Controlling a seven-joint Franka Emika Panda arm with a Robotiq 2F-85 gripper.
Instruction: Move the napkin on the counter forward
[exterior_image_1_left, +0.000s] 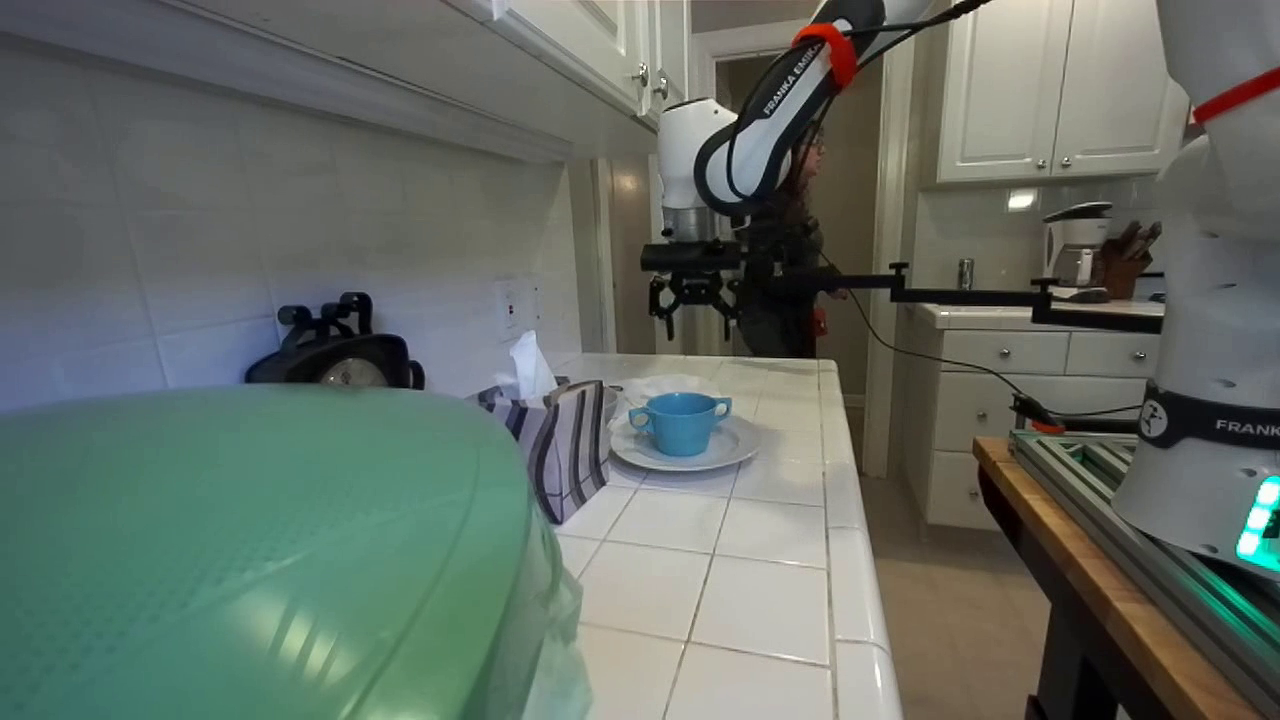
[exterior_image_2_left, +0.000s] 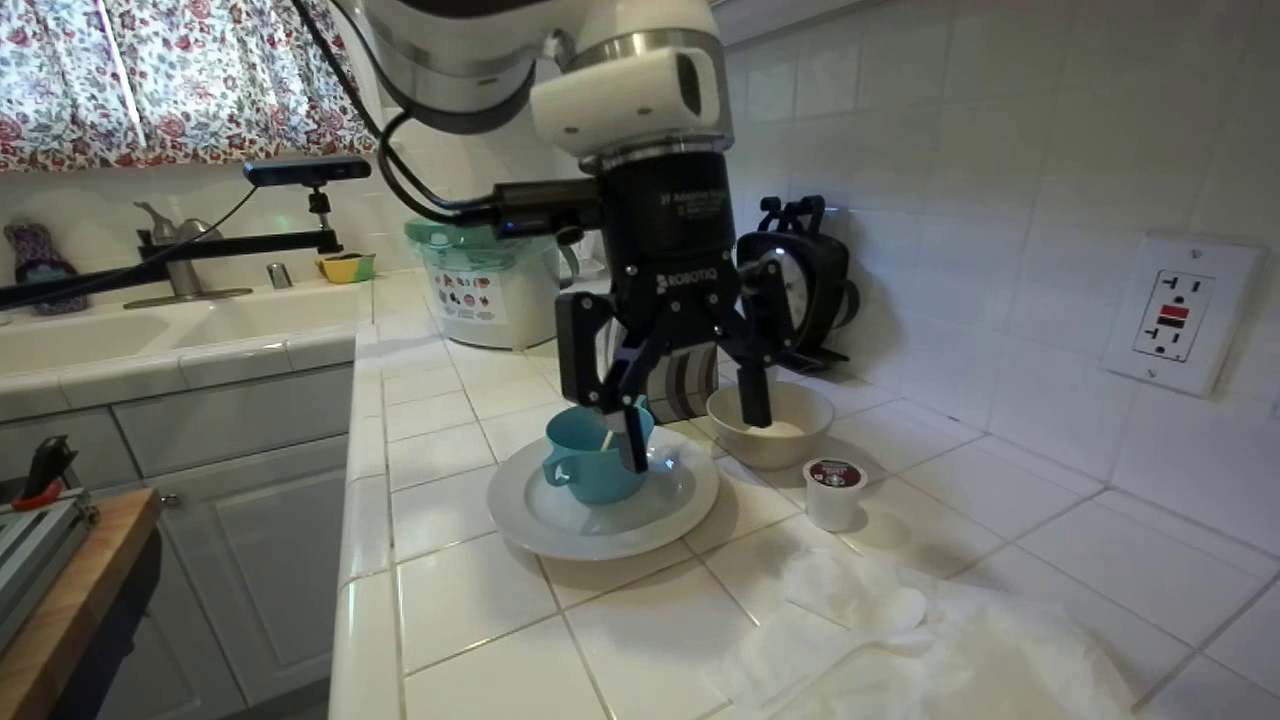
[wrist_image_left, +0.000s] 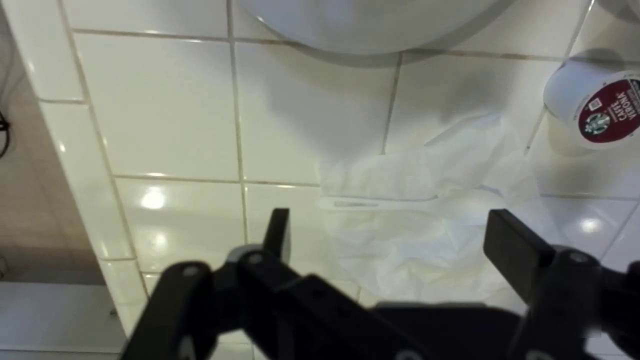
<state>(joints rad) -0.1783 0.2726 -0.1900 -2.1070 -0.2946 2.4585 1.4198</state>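
Note:
The napkin is a thin, crumpled white sheet lying flat on the white tiled counter. It also shows at the near right in an exterior view. A white spoon lies on it. My gripper is open and empty, with the napkin showing between and beyond its fingers. In both exterior views the gripper hangs above the counter, fingers down, touching nothing. The dark-and-white striped thing is a boxy tissue holder with a white tissue sticking up; it is partly hidden behind the gripper in an exterior view.
A blue cup stands on a white plate. A bowl and a coffee pod stand nearer the wall. A lumpy black object and a big green domed thing are farther along. The counter has a rounded edge.

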